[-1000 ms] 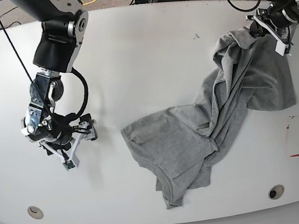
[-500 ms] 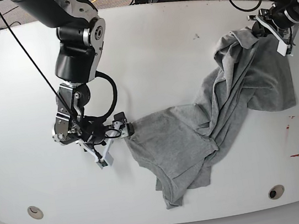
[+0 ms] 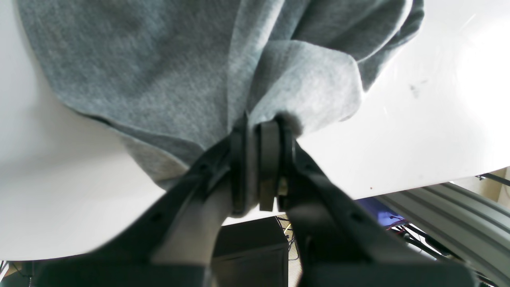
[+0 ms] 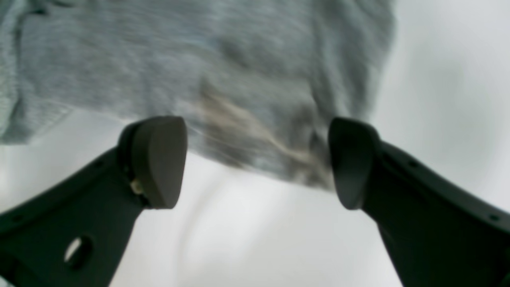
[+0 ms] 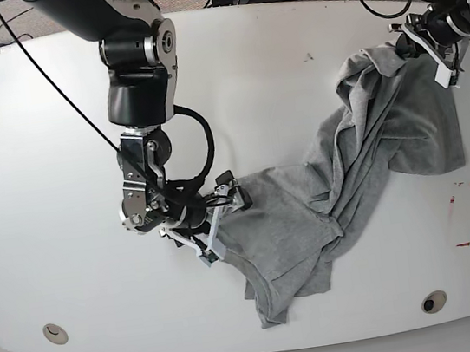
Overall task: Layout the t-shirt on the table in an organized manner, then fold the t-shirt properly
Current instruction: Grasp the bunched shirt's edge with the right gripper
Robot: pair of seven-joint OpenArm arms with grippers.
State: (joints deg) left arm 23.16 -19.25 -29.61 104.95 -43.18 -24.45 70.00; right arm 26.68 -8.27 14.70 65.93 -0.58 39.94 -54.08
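The light grey t-shirt (image 5: 349,177) lies crumpled and stretched diagonally across the white table (image 5: 35,125). Its upper end is lifted at the far right. There my left gripper (image 5: 402,46) is shut on a bunch of its fabric. In the left wrist view the cloth (image 3: 159,59) is pinched tight in that gripper (image 3: 263,129). My right gripper (image 5: 224,219) is open at the shirt's lower left edge. The right wrist view shows this gripper (image 4: 255,159) with its jaws wide apart and the blurred shirt hem (image 4: 239,79) reaching in between them. No lettering shows.
A red tape rectangle (image 5: 469,213) marks the table near its right edge. Two round grommet holes (image 5: 54,332) (image 5: 433,300) sit near the front edge. A small dark speck (image 5: 308,57) lies at the back, and cables run beyond the far edge.
My right arm has swept rightward across the table, from well left of the shirt to its lower left edge, still open. The left gripper has kept still, holding the cloth.
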